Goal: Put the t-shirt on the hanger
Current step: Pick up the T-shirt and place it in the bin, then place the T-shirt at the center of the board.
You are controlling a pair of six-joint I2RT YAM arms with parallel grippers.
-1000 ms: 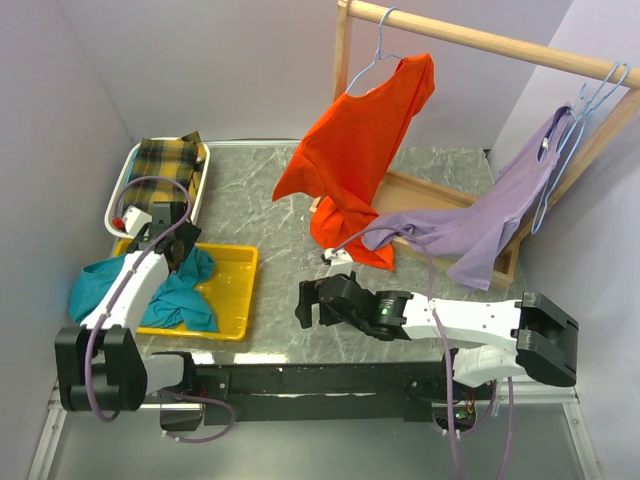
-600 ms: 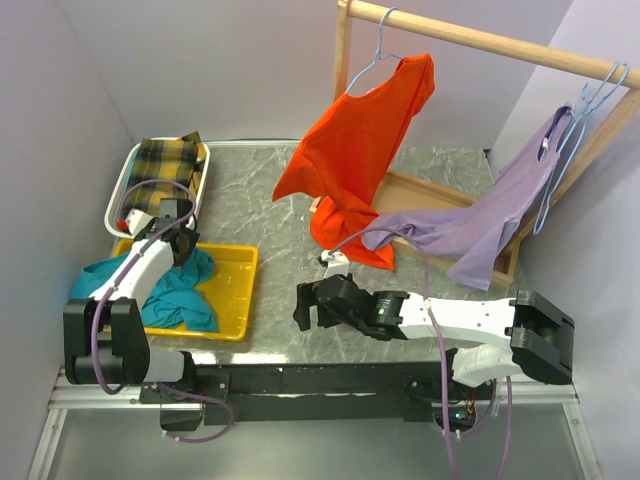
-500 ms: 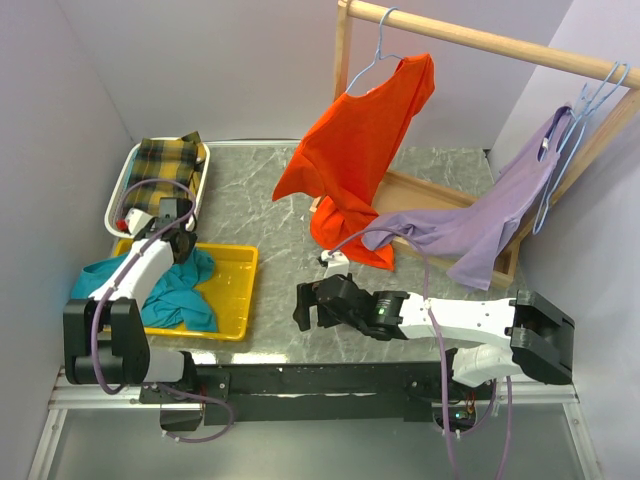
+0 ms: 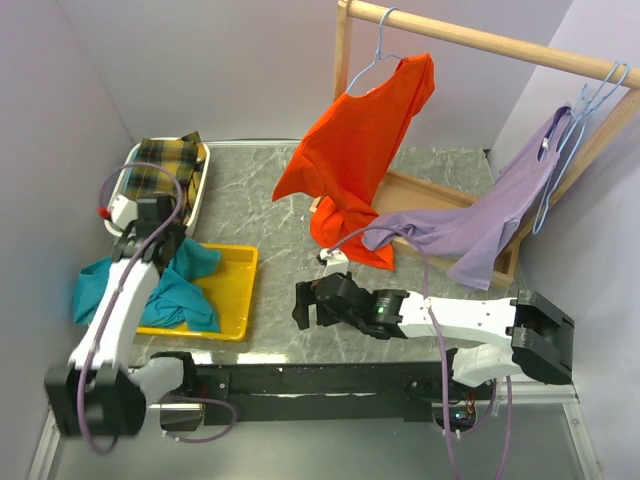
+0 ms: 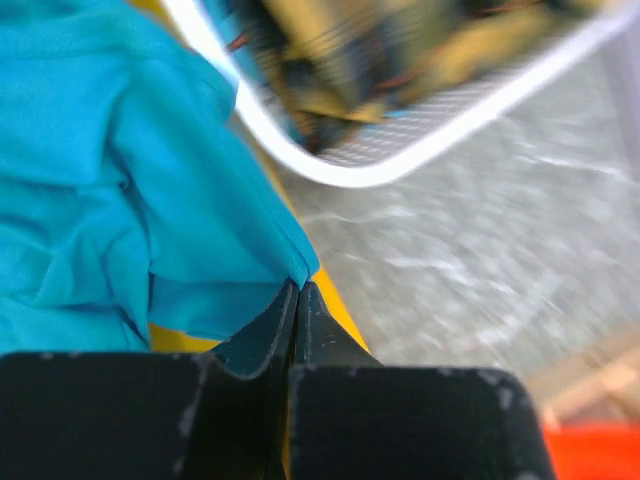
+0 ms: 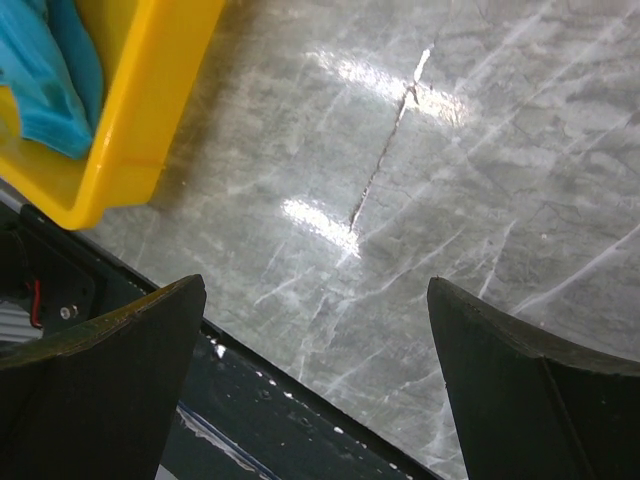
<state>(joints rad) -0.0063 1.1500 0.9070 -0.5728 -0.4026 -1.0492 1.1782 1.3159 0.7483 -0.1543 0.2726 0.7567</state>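
Note:
The teal t-shirt lies crumpled in a yellow tray at the front left, spilling over its left side. My left gripper is at the shirt's far edge. In the left wrist view that gripper is shut, its tips pinching a fold of the t-shirt. My right gripper hovers wide open over the bare table near the front; in its own view the gripper holds nothing. A pale-blue wire hanger hangs on the rail at the right, beside a lilac shirt.
A white basket with plaid cloth stands behind the tray, and its rim is close to my left fingers. An orange shirt on its hanger droops from the wooden rail to the table. The rack's wooden base lies behind.
The left jaws have closed on the t-shirt's edge, and the left arm has straightened and swung a little. The right arm has barely moved.

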